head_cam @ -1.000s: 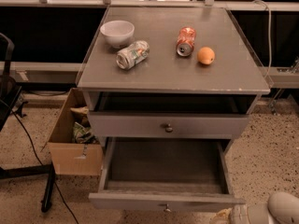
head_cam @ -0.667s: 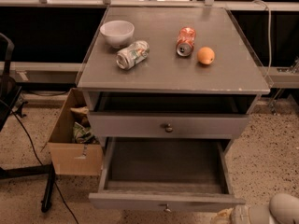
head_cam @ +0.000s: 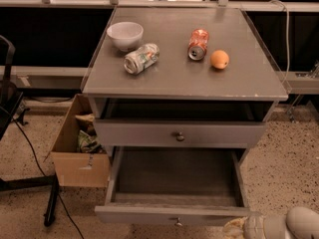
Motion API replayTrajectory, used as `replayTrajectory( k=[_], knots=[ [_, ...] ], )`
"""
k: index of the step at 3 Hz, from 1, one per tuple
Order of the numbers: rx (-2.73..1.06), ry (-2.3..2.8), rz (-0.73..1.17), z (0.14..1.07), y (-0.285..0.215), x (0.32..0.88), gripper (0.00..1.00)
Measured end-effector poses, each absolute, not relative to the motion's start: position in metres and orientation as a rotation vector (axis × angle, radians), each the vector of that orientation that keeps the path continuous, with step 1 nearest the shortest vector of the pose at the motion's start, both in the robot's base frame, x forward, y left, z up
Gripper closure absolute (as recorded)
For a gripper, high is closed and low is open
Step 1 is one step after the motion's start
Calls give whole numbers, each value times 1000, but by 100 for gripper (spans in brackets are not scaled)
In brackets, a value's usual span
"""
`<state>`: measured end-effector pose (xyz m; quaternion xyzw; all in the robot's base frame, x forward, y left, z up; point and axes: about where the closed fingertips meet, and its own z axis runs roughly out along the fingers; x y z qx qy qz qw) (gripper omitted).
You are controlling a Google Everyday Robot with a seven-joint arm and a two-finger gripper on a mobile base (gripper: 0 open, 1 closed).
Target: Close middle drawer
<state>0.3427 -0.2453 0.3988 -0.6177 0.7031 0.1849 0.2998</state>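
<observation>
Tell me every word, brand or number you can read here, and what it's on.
Nothing reads clearly enough to quote.
Green-and-white can, lying on the cabinet top: printed label, not legible.
Red can, lying beside it: printed label, not legible.
Gripper, at the bottom right edge of the view: no text visible on it.

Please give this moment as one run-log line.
task: close middle drawer | middle drawer: pulled far out | gripper: by its front panel, bottom right of view | status: not yet closed
</observation>
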Motion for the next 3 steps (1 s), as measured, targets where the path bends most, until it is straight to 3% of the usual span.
replayTrajectory(
  k=[3],
  knots=[
    [-1616,1743,385,396,-233,383,100]
  ],
)
